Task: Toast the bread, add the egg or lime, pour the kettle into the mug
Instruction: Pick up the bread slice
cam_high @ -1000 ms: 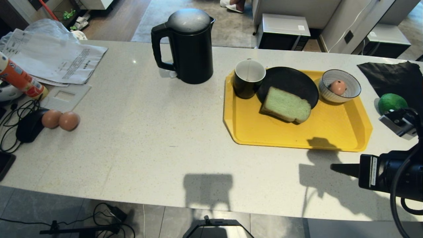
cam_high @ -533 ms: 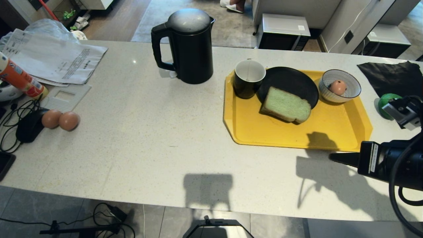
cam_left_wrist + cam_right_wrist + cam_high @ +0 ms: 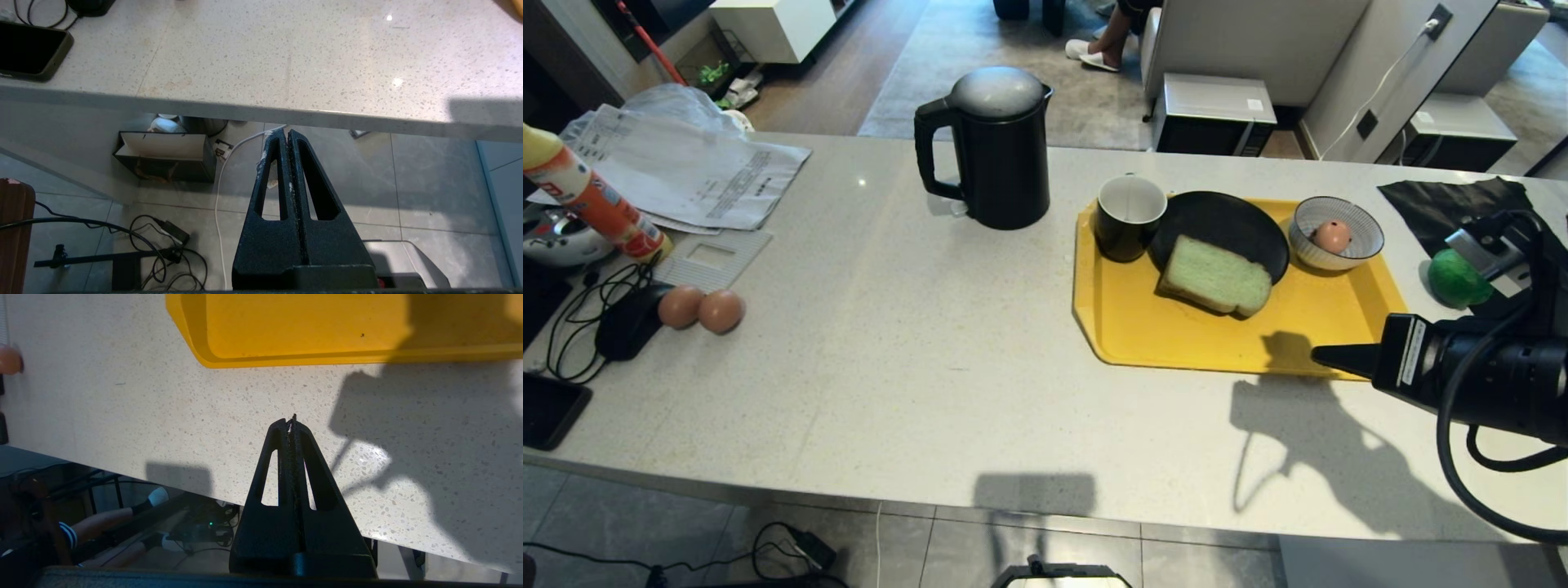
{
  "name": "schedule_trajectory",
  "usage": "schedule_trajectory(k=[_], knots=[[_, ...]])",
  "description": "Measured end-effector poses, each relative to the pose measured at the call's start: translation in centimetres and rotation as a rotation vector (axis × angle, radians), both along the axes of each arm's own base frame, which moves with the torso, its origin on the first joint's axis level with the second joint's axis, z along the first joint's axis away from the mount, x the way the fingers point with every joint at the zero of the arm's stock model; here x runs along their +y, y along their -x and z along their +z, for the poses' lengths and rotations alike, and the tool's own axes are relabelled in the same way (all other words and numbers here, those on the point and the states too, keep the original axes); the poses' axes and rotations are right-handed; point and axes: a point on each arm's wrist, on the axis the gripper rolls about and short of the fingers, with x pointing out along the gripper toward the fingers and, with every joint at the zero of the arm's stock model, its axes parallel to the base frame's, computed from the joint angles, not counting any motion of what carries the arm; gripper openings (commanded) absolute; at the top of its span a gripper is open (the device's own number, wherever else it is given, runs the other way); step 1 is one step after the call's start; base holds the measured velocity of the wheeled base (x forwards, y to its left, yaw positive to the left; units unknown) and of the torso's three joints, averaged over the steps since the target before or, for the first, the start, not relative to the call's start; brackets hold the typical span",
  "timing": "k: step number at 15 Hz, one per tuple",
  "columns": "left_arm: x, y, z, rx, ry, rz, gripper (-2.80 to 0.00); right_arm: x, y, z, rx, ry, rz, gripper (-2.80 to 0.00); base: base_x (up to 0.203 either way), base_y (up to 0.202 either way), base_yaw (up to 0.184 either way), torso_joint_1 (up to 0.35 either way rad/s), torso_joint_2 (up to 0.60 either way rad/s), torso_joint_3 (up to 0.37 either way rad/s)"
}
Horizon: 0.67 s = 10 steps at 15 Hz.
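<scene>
The pale green bread (image 3: pixel 1214 276) leans on a black plate (image 3: pixel 1217 220) on the yellow tray (image 3: pixel 1143 339). On the tray's left end stands the black mug (image 3: pixel 1129 216), and the black kettle (image 3: pixel 996 147) stands on the counter left of it. One egg (image 3: pixel 1331 236) lies in a striped bowl (image 3: pixel 1364 241). The lime (image 3: pixel 1458 278) rests right of the tray. My right gripper (image 3: pixel 1319 354) is shut and empty, slanting down over the counter by the tray's front right corner; its tip (image 3: pixel 291 420) points past the tray edge (image 3: pixel 286 359). My left gripper (image 3: pixel 284 136) hangs shut higher than the counter edge.
Two brown eggs (image 3: pixel 701 309), a mouse (image 3: pixel 625 322) with cables, a phone (image 3: pixel 547 408), papers (image 3: pixel 686 171) and an orange bottle (image 3: pixel 592 200) crowd the counter's left end. A black cloth (image 3: pixel 1445 204) lies far right. A person's slippered foot (image 3: pixel 1094 53) shows beyond the counter.
The head camera has tilted, so the whole scene sits lower in the picture. My right gripper has moved away from me, up to the tray's front edge, still shut.
</scene>
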Motion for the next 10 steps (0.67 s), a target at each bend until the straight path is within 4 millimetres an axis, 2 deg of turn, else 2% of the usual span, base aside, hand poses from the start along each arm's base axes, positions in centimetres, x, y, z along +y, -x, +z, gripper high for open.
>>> schedule_trajectory(k=[3,10], knots=[[0.0,0.0,0.0,0.000,0.000,0.000,-2.80,0.4,-1.0,-0.3,0.014,0.005,0.000,-2.80,0.000,0.000,0.000,-0.002,0.00,0.164],[0.0,0.0,0.0,0.000,0.000,0.000,-2.80,1.0,-3.5,-2.3,0.086,0.045,-0.021,-2.80,0.000,0.000,0.000,0.000,0.00,0.012]])
